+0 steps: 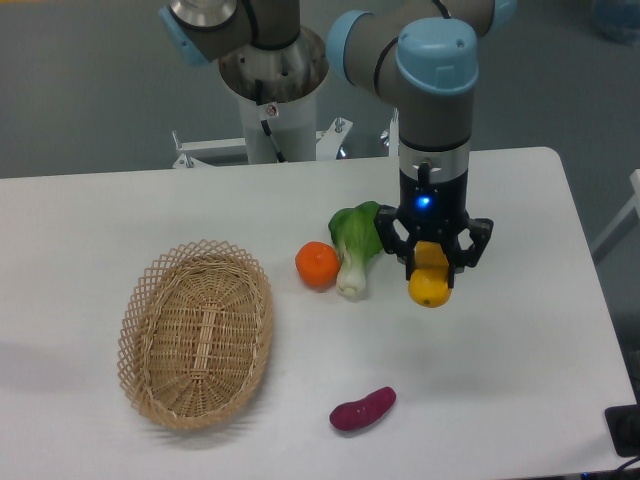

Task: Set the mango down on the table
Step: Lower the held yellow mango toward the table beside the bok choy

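The mango [430,284] is a yellow-orange fruit held end-down between the fingers of my gripper [432,262]. The gripper is shut on the mango, right of the table's middle. Only the mango's lower part shows below the black fingers; its tip hangs well clear of the white table [520,370]. The gripper points down at a tilt, with a blue light lit on its body.
A green and white bok choy [356,246] lies just left of the gripper. A round orange citrus [317,264] sits left of that. An oval wicker basket [197,333] stands at the left. A purple sweet potato [363,409] lies near the front edge.
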You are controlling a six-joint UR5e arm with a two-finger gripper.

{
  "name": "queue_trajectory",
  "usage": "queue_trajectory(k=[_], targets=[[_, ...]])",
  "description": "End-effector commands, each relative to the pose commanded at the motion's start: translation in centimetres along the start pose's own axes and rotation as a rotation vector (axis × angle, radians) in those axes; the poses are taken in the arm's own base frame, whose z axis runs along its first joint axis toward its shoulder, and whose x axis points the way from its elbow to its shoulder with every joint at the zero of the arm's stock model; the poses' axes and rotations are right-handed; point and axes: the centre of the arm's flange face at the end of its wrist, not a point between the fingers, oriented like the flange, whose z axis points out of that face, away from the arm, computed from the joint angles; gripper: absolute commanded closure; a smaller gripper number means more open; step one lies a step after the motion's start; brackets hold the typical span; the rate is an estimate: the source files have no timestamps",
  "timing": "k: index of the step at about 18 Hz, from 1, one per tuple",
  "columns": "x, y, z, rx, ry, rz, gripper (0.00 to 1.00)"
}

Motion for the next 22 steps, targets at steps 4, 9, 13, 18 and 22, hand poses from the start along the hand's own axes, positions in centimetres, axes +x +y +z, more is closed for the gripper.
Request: queue_trajectory(k=[4, 9, 13, 18, 22], targets=[[-0.3, 0.0, 3.2, -0.025, 0.03, 0.004, 0.54], [-0.7, 0.6, 7.9, -0.052, 0.065, 0.029, 0.56], [-0.9, 0.8, 9.8, -0.056, 0.069, 0.03, 0.56], [-0.6, 1.1, 10.6, -0.066, 0.083, 0.027, 0.55], [0.1, 2.0, 12.8, -0.09, 0.118, 0.028, 0.55]])
